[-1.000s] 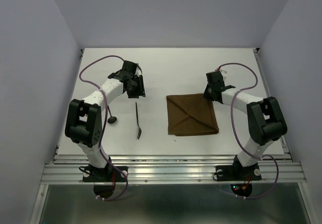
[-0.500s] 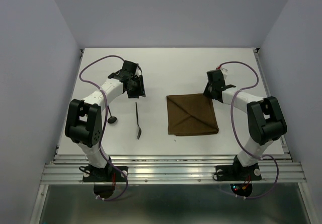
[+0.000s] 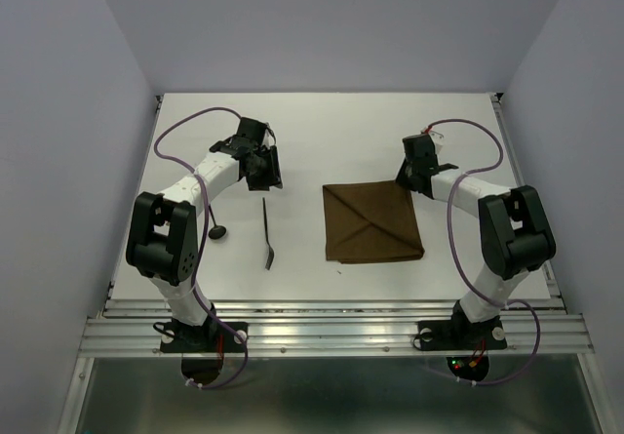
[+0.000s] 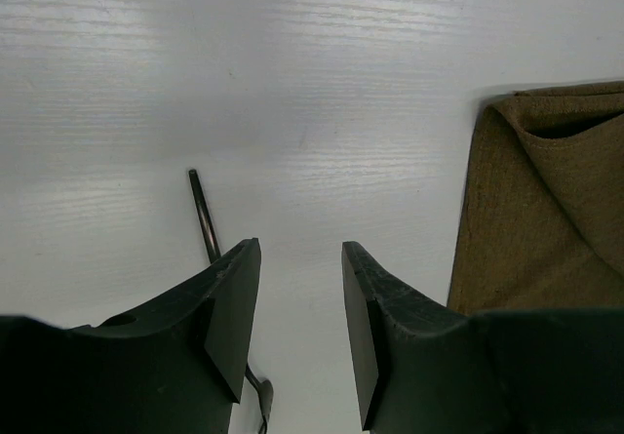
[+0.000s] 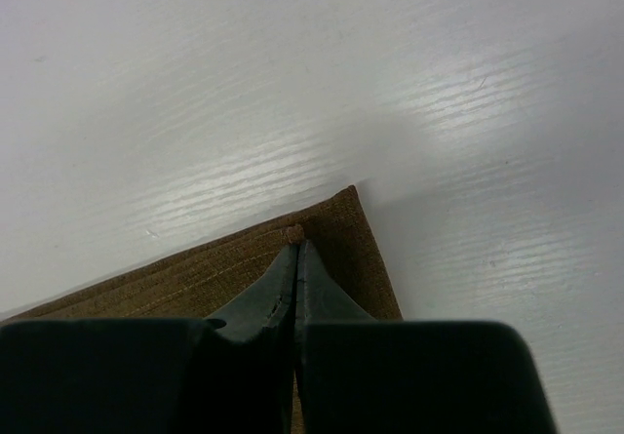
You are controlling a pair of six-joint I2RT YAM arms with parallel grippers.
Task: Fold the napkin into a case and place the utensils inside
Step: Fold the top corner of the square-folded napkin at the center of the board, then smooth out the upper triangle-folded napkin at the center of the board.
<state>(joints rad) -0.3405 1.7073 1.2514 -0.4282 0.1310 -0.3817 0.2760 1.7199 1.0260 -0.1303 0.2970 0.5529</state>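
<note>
The dark brown napkin (image 3: pixel 373 224) lies flat right of the table's middle, folded with diagonal flaps; it also shows as the napkin (image 4: pixel 546 229) at the right of the left wrist view. My right gripper (image 3: pixel 410 177) (image 5: pixel 296 247) is shut, its tips pinching a small nub of cloth at the napkin's far right corner (image 5: pixel 331 221). A long slender utensil (image 3: pixel 266 231) (image 4: pixel 203 215) lies left of the napkin. A shorter round-headed utensil (image 3: pixel 216 230) rests further left, partly under the left arm. My left gripper (image 3: pixel 265 178) (image 4: pixel 300 249) hangs open just beyond the long utensil's far end, holding nothing.
The white table (image 3: pixel 322 132) has raised rails along its left and right sides and a metal frame (image 3: pixel 331 332) at the near edge. Purple cables (image 3: pixel 185 122) loop off both arms. Grey walls enclose the table on three sides.
My right gripper has edged slightly toward the far side at the napkin's corner. The left arm, the utensils and the napkin look unchanged.
</note>
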